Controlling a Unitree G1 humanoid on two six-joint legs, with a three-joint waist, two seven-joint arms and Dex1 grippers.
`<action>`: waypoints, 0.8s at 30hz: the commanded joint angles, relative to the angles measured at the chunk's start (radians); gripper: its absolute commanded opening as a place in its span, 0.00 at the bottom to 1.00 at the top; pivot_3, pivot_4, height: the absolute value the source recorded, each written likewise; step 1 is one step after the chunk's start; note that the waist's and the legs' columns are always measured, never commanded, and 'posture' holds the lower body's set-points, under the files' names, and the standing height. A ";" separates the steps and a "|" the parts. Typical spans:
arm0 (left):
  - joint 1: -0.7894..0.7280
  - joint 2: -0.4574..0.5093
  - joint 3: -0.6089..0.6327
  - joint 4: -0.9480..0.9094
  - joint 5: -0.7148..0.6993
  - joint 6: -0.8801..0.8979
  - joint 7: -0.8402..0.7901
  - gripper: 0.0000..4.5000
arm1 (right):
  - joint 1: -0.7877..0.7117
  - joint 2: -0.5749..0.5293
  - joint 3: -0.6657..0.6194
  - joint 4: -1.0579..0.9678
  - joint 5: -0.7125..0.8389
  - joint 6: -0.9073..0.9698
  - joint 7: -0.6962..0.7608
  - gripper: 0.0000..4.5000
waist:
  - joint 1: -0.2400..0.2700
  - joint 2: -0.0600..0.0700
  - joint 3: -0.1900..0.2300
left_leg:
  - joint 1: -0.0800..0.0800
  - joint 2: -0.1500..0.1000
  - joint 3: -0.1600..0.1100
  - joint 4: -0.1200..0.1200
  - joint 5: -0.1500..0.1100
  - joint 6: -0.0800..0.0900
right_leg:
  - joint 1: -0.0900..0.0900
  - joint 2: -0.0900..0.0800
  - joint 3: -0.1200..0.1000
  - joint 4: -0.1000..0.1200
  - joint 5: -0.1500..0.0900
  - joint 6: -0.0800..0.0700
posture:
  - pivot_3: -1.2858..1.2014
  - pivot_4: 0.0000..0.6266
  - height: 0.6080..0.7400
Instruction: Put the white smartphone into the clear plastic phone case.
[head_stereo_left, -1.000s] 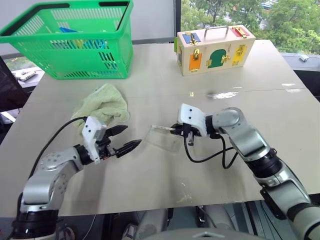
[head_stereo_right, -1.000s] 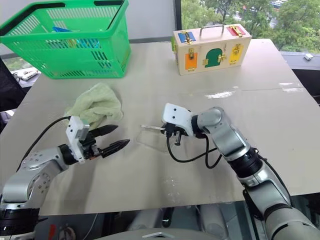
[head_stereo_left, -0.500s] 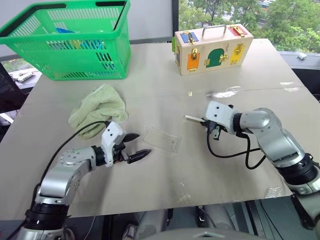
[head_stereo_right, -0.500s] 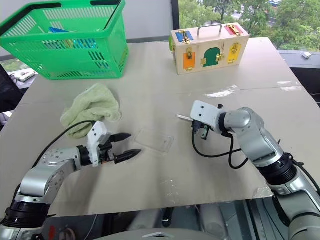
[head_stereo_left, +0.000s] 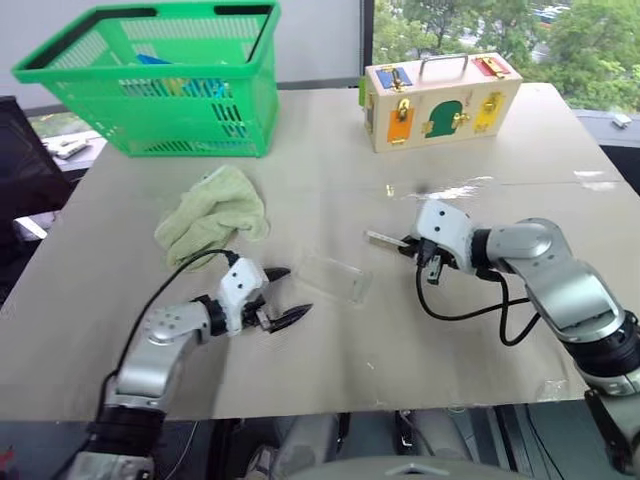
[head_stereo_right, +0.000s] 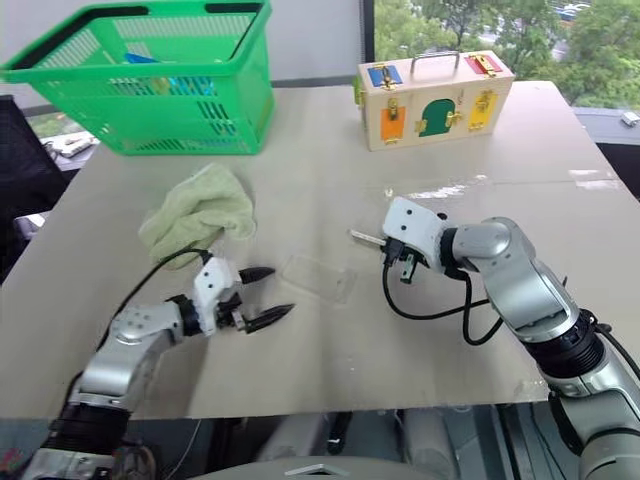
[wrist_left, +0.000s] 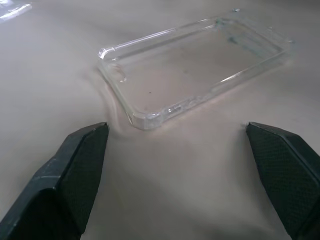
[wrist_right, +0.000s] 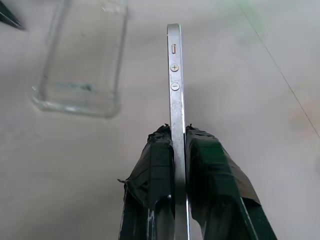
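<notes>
The clear plastic phone case (head_stereo_left: 332, 278) lies flat and empty on the beige table (head_stereo_left: 330, 370), near its middle. Held on edge, the white smartphone (wrist_right: 175, 80) is gripped between the fingers of my shut right gripper (wrist_right: 175, 131). It hangs a little above the table, to the right of the case and clear of it; only its thin side with the volume buttons shows. My left gripper (head_stereo_left: 293, 292) stands open just left of the case, low over the table. Its two black fingertips (wrist_left: 82, 150) sit either side of the case's near corner (wrist_left: 142, 117) without touching it.
A crumpled green cloth (head_stereo_left: 215, 210) lies behind the left gripper. A green basket (head_stereo_left: 150, 85) stands at the back left and a wooden latch box (head_stereo_left: 440, 100) at the back right. The right arm's black cable (head_stereo_left: 470, 310) loops over the table.
The right gripper has carried the smartphone to the right, away from the case, which now lies flat. The left gripper has sunk and come closer to the case. The camera has shifted.
</notes>
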 joint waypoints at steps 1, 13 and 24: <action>0.008 -0.059 -0.011 0.099 0.092 -0.048 0.136 1.00 | 0.000 -0.014 -0.039 -0.071 0.022 0.020 -0.020 0.01 | 0.009 0.000 0.000 | 0.000 0.000 0.000 0.001 0.000 0.000 | 0.002 0.000 -0.001 0.000 -0.002 0.002 | 0.52 0.24 1.00; -0.047 -0.207 -0.031 0.067 0.072 0.052 0.236 1.00 | 0.004 -0.033 -0.029 -0.133 0.053 0.067 -0.079 0.01 | 0.019 0.013 -0.007 | -0.001 0.001 -0.001 0.007 0.000 0.000 | 0.014 -0.014 -0.024 0.004 -0.003 0.005 | 0.52 0.24 1.00; -0.135 -0.145 -0.035 -0.148 0.051 0.373 0.237 1.00 | 0.001 -0.033 -0.020 -0.162 0.087 0.091 -0.112 0.01 | 0.007 0.008 -0.002 | -0.003 0.001 -0.004 0.008 0.001 0.001 | 0.016 -0.016 -0.032 0.003 -0.003 0.006 | 0.52 0.24 1.00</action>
